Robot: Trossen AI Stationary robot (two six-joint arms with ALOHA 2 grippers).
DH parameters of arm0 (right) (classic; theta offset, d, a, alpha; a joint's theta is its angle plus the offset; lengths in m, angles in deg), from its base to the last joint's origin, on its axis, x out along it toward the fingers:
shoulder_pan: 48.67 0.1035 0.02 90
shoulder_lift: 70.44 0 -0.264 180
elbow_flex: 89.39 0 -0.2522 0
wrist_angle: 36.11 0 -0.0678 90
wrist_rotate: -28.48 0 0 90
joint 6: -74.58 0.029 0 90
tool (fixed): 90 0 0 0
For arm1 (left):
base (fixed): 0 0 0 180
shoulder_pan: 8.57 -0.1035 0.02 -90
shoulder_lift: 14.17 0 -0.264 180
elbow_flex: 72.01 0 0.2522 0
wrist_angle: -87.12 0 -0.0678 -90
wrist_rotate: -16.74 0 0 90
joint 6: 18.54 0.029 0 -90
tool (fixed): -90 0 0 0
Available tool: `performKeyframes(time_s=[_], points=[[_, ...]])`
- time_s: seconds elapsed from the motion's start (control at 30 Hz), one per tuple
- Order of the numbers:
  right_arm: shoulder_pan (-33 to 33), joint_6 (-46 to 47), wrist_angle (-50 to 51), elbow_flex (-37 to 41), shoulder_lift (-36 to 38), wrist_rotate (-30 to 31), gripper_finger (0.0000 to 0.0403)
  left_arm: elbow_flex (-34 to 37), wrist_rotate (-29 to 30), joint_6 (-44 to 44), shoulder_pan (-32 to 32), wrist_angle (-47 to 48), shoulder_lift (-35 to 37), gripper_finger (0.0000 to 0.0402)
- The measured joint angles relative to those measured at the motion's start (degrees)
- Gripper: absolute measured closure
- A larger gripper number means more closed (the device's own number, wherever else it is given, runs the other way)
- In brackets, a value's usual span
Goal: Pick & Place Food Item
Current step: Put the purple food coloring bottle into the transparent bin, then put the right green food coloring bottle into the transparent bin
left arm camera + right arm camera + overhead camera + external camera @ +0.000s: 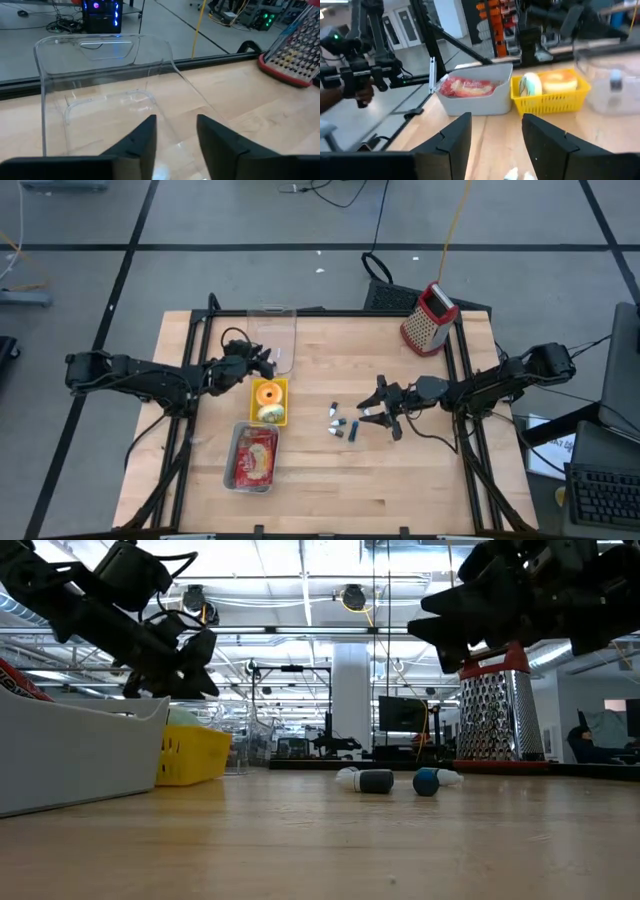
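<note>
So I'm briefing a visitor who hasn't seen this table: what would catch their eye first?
Probably the bright yellow basket mid-table, holding a round orange item and a pale one, with the grey tray of red-wrapped food beside it. Next, the red-topped grater standing at the far right corner, and the left gripper over the clear container.

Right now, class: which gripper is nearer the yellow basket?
Left. The left gripper hovers just beyond the yellow basket, by the clear container; the right gripper is farther, above small capsules.
</note>
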Motion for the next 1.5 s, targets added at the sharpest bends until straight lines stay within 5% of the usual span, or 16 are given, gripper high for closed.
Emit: performKeyframes(time_s=[0.17, 0.4, 0.53, 1.5], points=[[1.3, 3.2, 6.7, 0.0, 0.0, 1.2, 0.0232, 0.0, 0.2, -0.1, 0.0, 1.0, 0.0, 0.02], [4.9, 7.7, 32.0, -2.1, 0.0, 21.3, 0.0231, 0.0, -0.7, -0.2, 0.0, 1.0, 0.0, 0.0152], [7.2, 14.0, 39.1, -2.8, -0.8, 26.9, 0.0231, 0.0, -0.7, -0.2, 0.0, 0.8, 0.0, 0.014], [8.6, 11.3, 27.4, -2.8, -15.4, 30.0, 0.0259, -0.1, -3.5, -3.6, 0.1, 0.6, 0.0, 0.0135]])
